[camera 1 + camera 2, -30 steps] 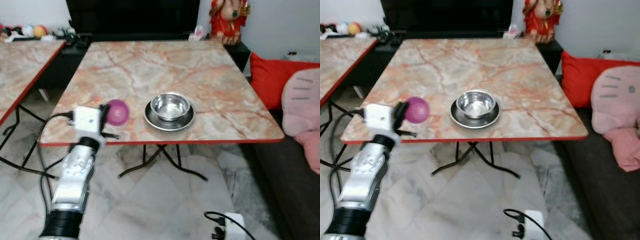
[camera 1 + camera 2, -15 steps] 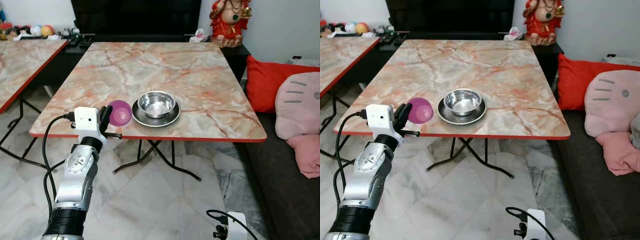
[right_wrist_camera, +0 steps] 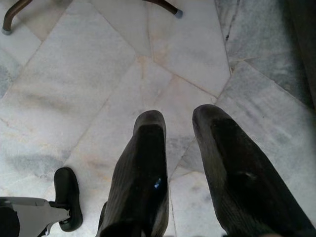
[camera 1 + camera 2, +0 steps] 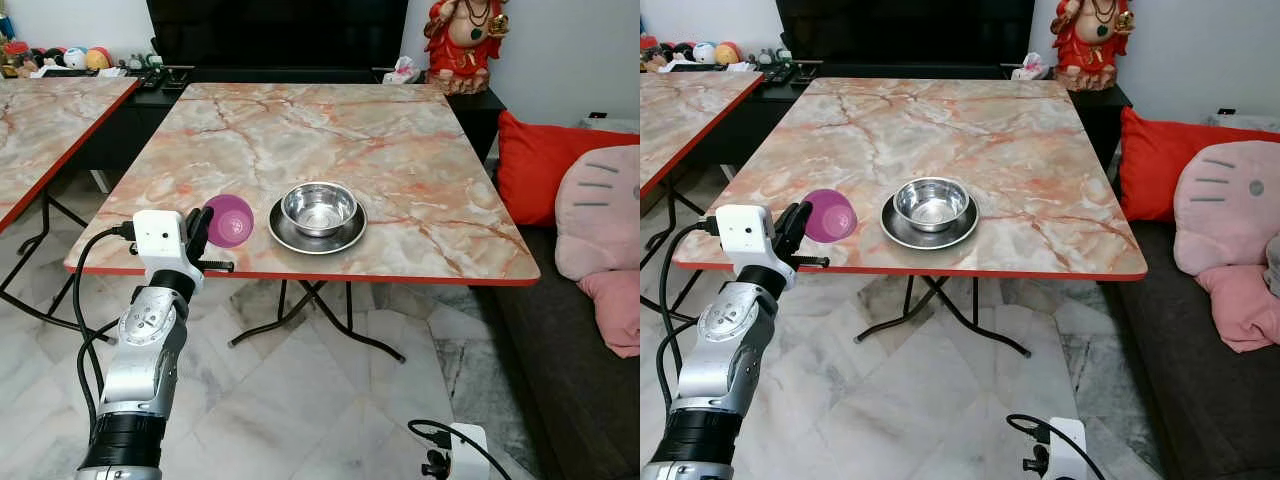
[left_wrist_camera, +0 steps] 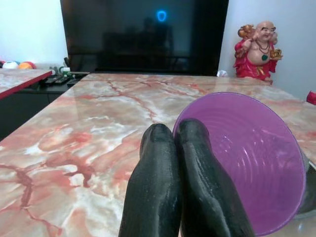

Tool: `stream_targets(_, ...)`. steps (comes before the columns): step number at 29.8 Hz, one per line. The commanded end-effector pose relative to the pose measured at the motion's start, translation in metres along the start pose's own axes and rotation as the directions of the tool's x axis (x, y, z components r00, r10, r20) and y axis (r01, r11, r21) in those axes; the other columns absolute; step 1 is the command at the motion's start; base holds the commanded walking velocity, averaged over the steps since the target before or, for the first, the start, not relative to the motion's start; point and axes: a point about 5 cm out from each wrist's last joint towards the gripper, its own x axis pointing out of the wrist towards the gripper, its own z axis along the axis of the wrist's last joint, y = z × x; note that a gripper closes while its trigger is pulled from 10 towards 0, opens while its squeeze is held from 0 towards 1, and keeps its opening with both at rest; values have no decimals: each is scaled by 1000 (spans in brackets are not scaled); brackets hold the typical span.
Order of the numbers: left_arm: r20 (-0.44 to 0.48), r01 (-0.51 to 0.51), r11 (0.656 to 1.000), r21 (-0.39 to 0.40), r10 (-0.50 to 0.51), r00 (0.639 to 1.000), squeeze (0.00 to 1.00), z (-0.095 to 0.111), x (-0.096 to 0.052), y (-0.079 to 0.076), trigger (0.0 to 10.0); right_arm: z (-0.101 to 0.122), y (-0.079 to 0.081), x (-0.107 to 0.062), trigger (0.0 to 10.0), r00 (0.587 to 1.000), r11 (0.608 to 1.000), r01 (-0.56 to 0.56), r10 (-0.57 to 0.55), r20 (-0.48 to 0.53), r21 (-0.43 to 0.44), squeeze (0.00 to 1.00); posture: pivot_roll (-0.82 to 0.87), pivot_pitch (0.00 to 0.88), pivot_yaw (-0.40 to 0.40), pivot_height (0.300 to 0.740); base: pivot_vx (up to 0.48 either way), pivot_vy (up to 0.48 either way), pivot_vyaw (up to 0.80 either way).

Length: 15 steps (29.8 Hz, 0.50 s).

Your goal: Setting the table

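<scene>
A Unitree G1 humanoid stands at the near edge of a marble-patterned folding table [image 4: 300, 130] trimmed in red, its left gripper [image 4: 200, 232] raised over the table's front left corner with both black fingers [image 5: 163, 187] pressed together on the rim of a purple plastic cup [image 4: 229, 220]. The cup is tipped on its side in the grasp, its open mouth facing the wrist camera and its body held above the tabletop, just beside a steel bowl [image 4: 320, 207] that sits inside a steel plate [image 4: 317, 236] near the table's front edge. The cup's rim overlaps the plate's edge in the wrist view, though whether the two touch cannot be told. The right gripper [image 3: 182, 163] hangs idle over the pale marble floor tiles [image 3: 98, 74], its two fingers spread apart and grasping nothing. Behind the table stands a dark television screen [image 4: 275, 35] with a red laughing Buddha figurine [image 4: 463, 45] to its right. A second marble-patterned table [image 4: 45, 125] stands at the robot's left, while a red cushion [image 4: 535, 165] and a pink plush cushion [image 4: 605, 215] rest on a dark sofa [image 4: 570, 370] at its right. The white housing of the right gripper hangs above the floor.
</scene>
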Motion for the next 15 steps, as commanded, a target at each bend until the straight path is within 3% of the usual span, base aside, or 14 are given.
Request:
stream_targets(1, 16, 7, 1000, -12, -7, 1000, 0, 6, 6, 0, 10000, 0, 1, 0, 10000, 1000, 1000, 5, -5, 1, 14, 0, 43, 0, -7, 736, 289, 0, 0)
stream_targets(15, 30, -2, 1000, -18, 2, 1000, 0, 10, 9, 1, 10000, 1, 1, 0, 10000, 1000, 1000, -2, 2, 2, 7, 0, 45, 0, -6, 736, 317, 0, 0)
